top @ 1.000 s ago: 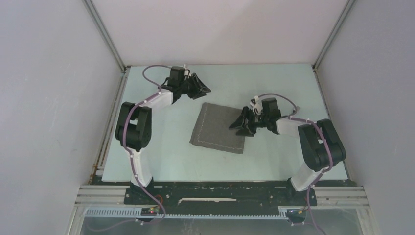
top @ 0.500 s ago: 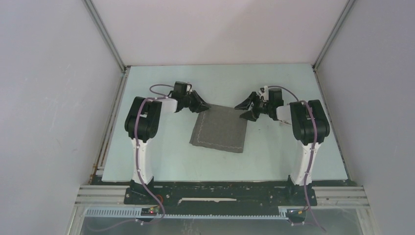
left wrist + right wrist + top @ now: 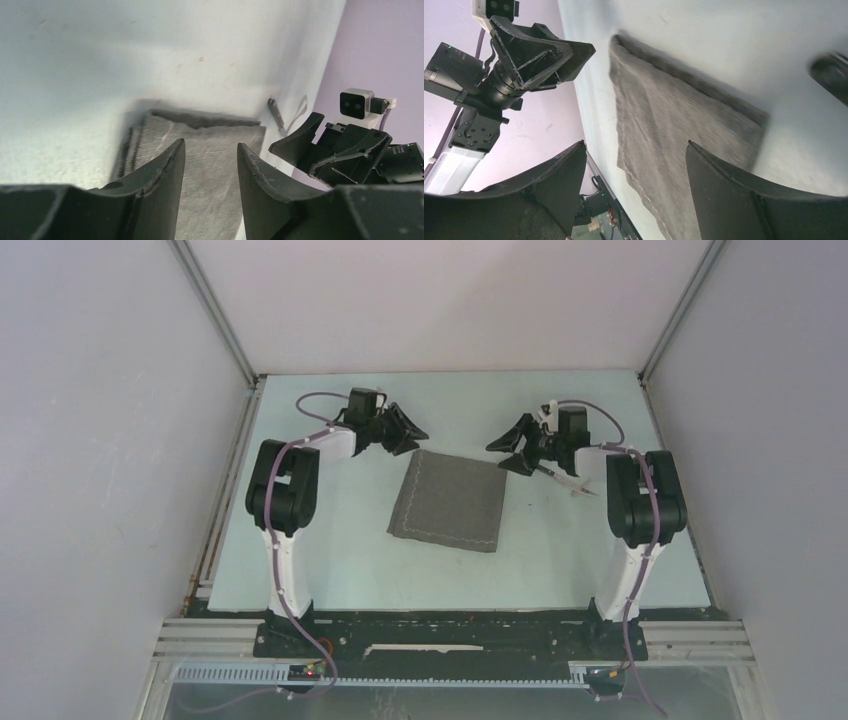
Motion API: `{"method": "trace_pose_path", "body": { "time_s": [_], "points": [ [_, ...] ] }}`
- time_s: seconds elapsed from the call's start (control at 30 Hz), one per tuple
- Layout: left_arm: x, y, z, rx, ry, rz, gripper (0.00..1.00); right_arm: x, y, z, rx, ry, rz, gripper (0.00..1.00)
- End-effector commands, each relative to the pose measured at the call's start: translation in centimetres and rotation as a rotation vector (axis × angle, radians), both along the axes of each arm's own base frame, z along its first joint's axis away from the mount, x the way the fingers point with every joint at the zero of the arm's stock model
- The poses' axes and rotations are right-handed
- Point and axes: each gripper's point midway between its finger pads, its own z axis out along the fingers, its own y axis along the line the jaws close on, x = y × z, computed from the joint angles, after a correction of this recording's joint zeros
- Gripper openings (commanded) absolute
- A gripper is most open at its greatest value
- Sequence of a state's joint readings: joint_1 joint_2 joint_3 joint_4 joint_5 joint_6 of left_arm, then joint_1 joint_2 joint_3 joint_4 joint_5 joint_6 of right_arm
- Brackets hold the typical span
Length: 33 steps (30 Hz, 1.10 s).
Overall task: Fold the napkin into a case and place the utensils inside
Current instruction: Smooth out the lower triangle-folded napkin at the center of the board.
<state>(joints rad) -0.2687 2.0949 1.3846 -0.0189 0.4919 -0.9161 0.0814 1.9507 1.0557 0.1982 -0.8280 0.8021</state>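
Napkin (image 3: 447, 502) lies folded flat on the bench (image 3: 330, 550). The utensils (image 3: 568, 480) lie just off its right side, not yet inside. Left tool (image 3: 209, 147) is part open and empty at the napkin's far-left corner, and right tool (image 3: 635, 147) is wide open and empty by the far-right corner, likely paired to take the far edge for another fold.

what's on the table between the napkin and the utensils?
Nothing: a bare strip of table separates the napkin from the utensils, clearest in the left wrist view. In the top view the right gripper hangs above that stretch.
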Motion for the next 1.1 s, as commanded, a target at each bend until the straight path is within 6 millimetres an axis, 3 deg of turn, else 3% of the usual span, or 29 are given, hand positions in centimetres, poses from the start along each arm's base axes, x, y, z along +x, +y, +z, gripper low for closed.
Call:
{"method": "trace_pose_path", "body": {
  "time_s": [0.0,0.1,0.2,0.3,0.4,0.47,0.53,0.63,0.73,0.83,0.93,1.07],
  "points": [
    [1.0,-0.7,4.3,-0.015,-0.084,0.001,0.47,1.7,2.8,3.8,0.028,-0.111,0.045,0.81],
    [0.4,-1.6,1.5,-0.015,-0.018,-0.006,0.46,2.3,3.6,2.1,0.064,-0.082,0.039,0.8],
    [0.2,-1.2,-1.6,-0.002,0.039,0.019,0.46,2.9,3.1,0.0,0.065,-0.045,0.015,0.8],
    [0.9,0.2,-4.3,0.01,0.071,0.061,0.46,2.6,1.7,-2.9,0.018,0.016,-0.007,0.8],
    [1.4,1.4,-5.4,0.014,0.093,0.086,0.46,2.1,-0.7,-5.2,-0.056,0.055,-0.04,0.8],
    [1.6,1.7,-5.0,0.036,0.087,0.072,0.47,2.1,-1.8,-5.3,-0.078,0.057,-0.052,0.8],
    [1.5,1.7,-3.6,0.053,0.065,0.058,0.48,2.1,-2.1,-4.0,-0.086,0.023,-0.042,0.8],
    [1.3,2.4,0.9,0.119,-0.025,0.055,0.52,1.4,-1.6,-0.7,-0.115,-0.031,0.006,0.8],
    [0.0,3.7,4.7,0.194,-0.085,0.062,0.55,-0.7,-1.4,1.6,-0.231,-0.048,0.038,0.81],
    [-3.2,4.5,5.9,0.193,-0.076,0.067,0.58,-4.2,1.7,2.6,-0.235,-0.052,0.146,0.81],
    [-8.4,5.2,3.8,0.21,-0.018,0.026,0.58,-9.6,6.1,2.2,-0.167,-0.034,0.284,0.8],
    [-13.7,6.0,1.3,0.242,0.013,-0.035,0.54,-14.5,8.5,1.4,-0.084,-0.022,0.364,0.8]
  ]
}}
